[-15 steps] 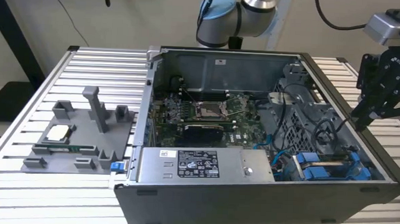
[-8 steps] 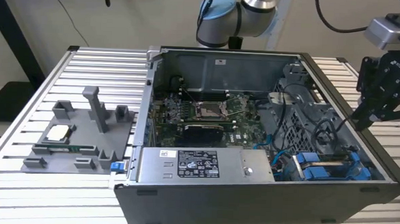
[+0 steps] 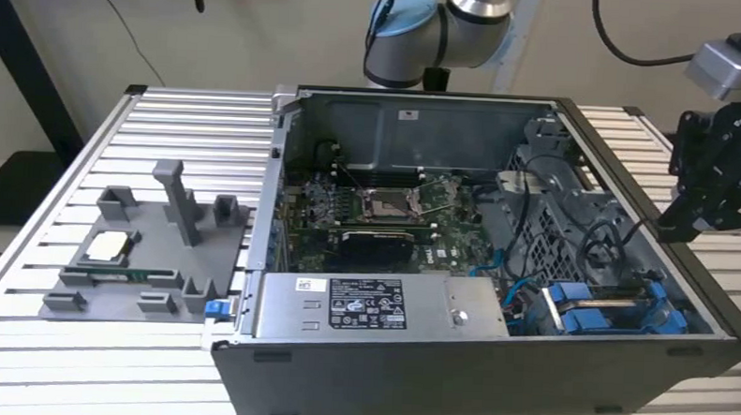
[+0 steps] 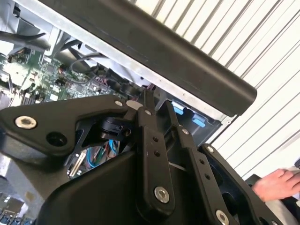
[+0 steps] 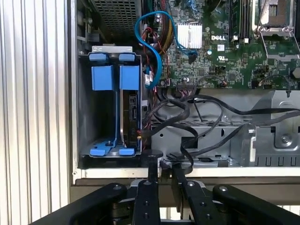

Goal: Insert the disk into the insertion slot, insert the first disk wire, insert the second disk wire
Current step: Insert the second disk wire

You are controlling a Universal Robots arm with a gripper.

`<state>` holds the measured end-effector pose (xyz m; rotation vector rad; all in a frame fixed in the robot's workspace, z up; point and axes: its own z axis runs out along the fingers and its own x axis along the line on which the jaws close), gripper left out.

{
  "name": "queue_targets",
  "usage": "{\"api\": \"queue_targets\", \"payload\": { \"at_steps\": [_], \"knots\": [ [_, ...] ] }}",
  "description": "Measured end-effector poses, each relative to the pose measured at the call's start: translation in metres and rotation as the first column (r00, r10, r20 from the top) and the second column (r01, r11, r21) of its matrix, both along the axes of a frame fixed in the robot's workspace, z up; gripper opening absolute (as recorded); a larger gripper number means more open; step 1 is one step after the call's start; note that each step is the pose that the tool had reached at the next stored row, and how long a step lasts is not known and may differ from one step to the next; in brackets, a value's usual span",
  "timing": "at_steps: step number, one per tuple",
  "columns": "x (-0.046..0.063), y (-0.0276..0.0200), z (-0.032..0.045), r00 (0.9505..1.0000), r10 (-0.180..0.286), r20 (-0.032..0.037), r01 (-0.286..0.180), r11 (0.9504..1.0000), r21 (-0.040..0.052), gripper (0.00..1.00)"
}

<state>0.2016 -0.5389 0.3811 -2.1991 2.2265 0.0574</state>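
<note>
Now, hand (image 5: 165, 161): black, its two fingers (image 5: 152, 168) drawn close together with only a narrow gap; a black cable from the case runs up between their tips.
Hand's place: in the exterior view it (image 3: 683, 221) hangs at the exterior view's right, just outside the computer case (image 3: 463, 380) and above its side wall; in the first wrist view its tips lie over the case's rim, near the insertion slot (image 5: 84, 108).
Disk (image 5: 131, 110): seated on edge inside the insertion slot, its blue carrier frame showing at both ends, beside a second blue frame (image 5: 102, 77) in the same bay.
Slot's place: the corner of the case nearest the hand, next to the power-supply box (image 3: 379, 306).
Blue cable (image 5: 140, 42): loops from the motherboard (image 5: 225, 51) and ends just beside the disk's carrier; whether it is plugged in cannot be told.
Black cables (image 5: 211, 101): run across the case floor toward the disk's edge, close to the hand's tips.
Worktop (image 3: 89, 364): slatted metal, carrying the open case and, at the exterior view's left, a grey fixture tray (image 3: 155, 273).
</note>
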Motion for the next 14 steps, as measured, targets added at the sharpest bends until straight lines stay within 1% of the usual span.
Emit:
{"api": "queue_targets", "payload": {
  "at_steps": [3,4,5,6,10,11,14],
  "knots": [
    [0.001,0.0,0.0001,1.0,0.0,-0.0004,0.0,1.0,-0.0001,0.27],
    [0.001,0.0,0.0,1.0,0.0,-0.0017,0.0,1.0,-0.0001,0.27],
    [0.002,-0.0001,0.0,1.0,0.0,-0.006,0.0,1.0,-0.0001,0.27],
    [0.003,0.0,-0.0002,0.9999,0.0,-0.0154,0.0,1.0,0.0001,0.27],
    [0.009,0.0,-0.0007,0.9975,0.0,-0.0704,0.0,1.0,0.0,0.27],
    [0.01,0.0,-0.0009,0.9969,0.0,-0.0784,0.0,1.0,0.0,0.27],
    [0.01,0.0,-0.0011,0.9968,0.0,-0.0796,0.0,1.0,-0.0001,0.27]
  ]
}}
